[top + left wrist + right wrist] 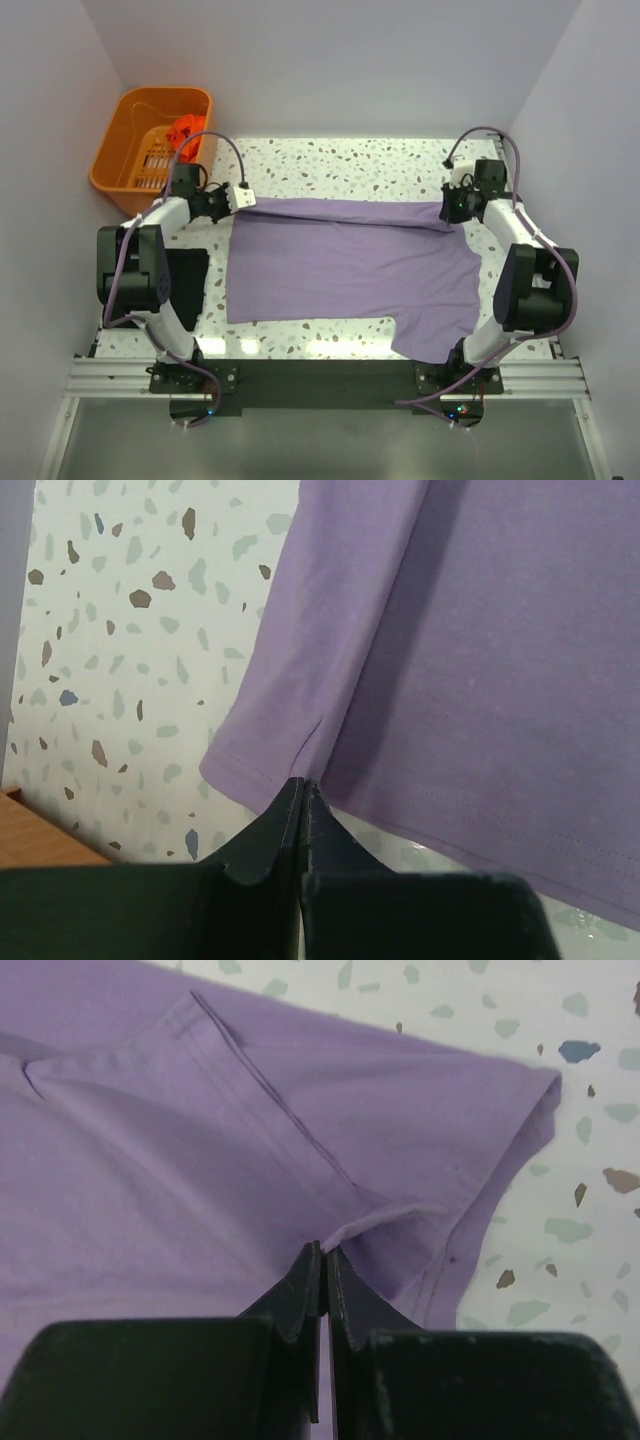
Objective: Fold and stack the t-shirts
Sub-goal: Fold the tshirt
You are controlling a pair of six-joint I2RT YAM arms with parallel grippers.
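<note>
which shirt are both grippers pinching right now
The purple shirt: left gripper and right gripper each pinch its far edge. The black shirt lies aside, the red shirt is in the basket.

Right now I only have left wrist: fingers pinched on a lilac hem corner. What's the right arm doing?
Observer: The right gripper is shut on the lilac t-shirt too, pinching a fold beside a sleeve seam at the far right corner.
Operator: Other shirts?
Observer: A black t-shirt lies just left of the lilac one.
Operator: And the third?
Observer: The orange-red t-shirt is bunched at the right side of the orange basket, far left.
</note>
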